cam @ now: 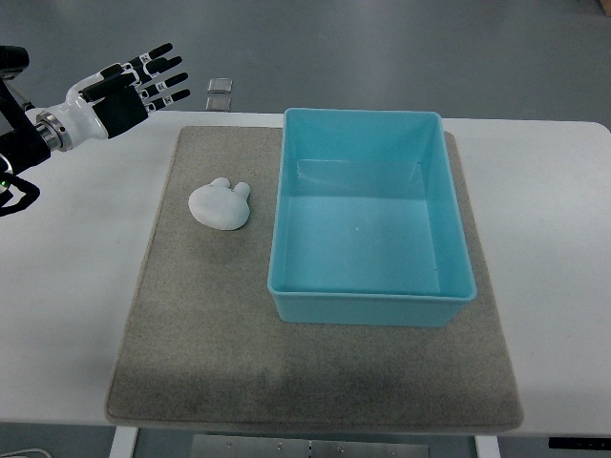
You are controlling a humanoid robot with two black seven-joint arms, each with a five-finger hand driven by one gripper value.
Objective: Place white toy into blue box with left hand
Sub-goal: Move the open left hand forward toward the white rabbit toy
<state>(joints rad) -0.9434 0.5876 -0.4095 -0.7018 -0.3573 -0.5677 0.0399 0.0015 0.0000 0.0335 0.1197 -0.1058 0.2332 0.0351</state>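
Observation:
A white toy (221, 204) with two small ears lies on the grey mat (210, 343), just left of the blue box (368, 307). The box is open on top and holds nothing. My left hand (153, 81) is raised at the far upper left, over the table's back left corner, well away from the toy. Its fingers are spread and hold nothing. The right arm does not show.
The mat lies on a white table (76, 286). Two small grey squares (220, 93) sit on the floor beyond the table's back edge.

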